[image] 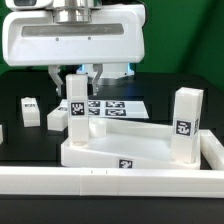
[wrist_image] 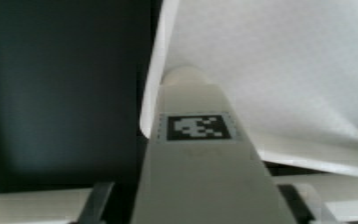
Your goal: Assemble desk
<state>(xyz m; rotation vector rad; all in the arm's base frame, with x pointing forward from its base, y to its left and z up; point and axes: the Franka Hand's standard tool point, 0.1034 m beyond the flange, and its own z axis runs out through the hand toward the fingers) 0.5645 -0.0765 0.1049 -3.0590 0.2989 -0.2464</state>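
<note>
The desk slab [image: 130, 147] lies white and rimmed on the black table. One square white leg [image: 77, 112] stands upright in its corner at the exterior view's left. A second leg [image: 186, 125] stands in the corner at the right. My gripper [image: 78, 76] straddles the top of the left leg, with fingers on both sides and closed on it. In the wrist view the leg [wrist_image: 204, 160] with its square tag runs between my fingers [wrist_image: 101, 200], with the slab [wrist_image: 282, 80] beyond.
Two loose white legs [image: 30, 110] [image: 57, 121] lie on the table at the exterior view's left. The marker board [image: 112, 105] lies behind the slab. A long white rail [image: 110, 185] runs along the front.
</note>
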